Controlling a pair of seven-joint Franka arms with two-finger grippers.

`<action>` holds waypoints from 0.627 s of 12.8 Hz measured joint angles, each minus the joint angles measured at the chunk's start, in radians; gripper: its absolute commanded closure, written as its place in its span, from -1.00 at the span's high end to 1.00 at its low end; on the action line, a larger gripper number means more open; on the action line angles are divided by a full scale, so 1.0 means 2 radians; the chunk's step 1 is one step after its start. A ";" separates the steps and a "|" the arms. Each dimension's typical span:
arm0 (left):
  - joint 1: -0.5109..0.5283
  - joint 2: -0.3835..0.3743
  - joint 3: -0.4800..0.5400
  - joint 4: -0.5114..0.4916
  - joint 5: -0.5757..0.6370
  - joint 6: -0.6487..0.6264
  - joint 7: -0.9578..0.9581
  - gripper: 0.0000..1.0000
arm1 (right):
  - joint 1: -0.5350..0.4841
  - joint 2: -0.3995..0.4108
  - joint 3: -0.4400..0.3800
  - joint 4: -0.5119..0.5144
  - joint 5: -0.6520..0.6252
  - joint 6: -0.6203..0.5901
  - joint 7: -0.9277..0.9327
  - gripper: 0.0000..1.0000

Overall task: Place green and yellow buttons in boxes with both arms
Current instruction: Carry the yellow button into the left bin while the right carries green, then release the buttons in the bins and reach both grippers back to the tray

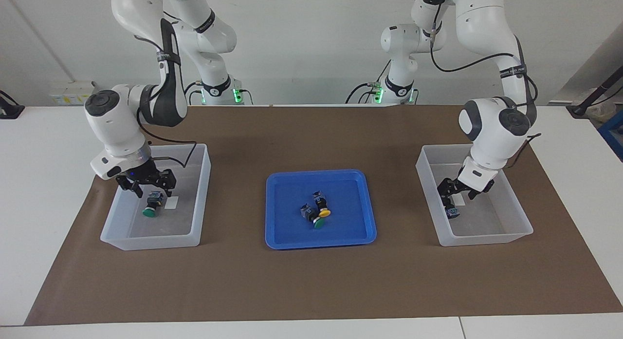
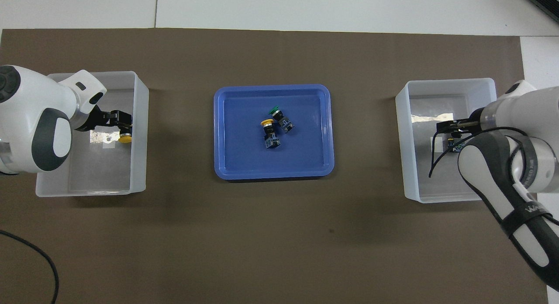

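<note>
Step in hand: letting go. I judge both arms are at the drop-off of the first pair, with half the task left.
Doing it well: lift each end effector straight up and out of its box before swinging toward the middle, so that the fingers neither snag a button nor clip a box wall. The next two lie touching, so each approach should come from the free side.
Bench: white, covered by a brown mat that carries everything.
Box at the right arm's end: clear plastic, with a green button inside.
Box at the left arm's end: the same kind, with a yellow button inside.
Tray: blue, midway between the boxes, holding the other two buttons.
Right end effector: low in its box, fingers spread wide, gripping nothing.
Left end effector: low in its box, fingers apart, gripping nothing.
Green button: on the box floor just under the spread fingers, round cap toward the camera, dark body toward the robots.
Yellow button: on its box floor near the wall that faces the tray.
Second yellow button and second green button: lying on their sides, caps side by side, blocky dark-blue bodies pointing toward the robots.
</note>
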 measured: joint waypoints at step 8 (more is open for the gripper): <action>-0.092 -0.003 -0.016 0.108 -0.025 -0.076 -0.151 1.00 | 0.155 0.019 0.003 0.065 0.000 -0.012 0.077 1.00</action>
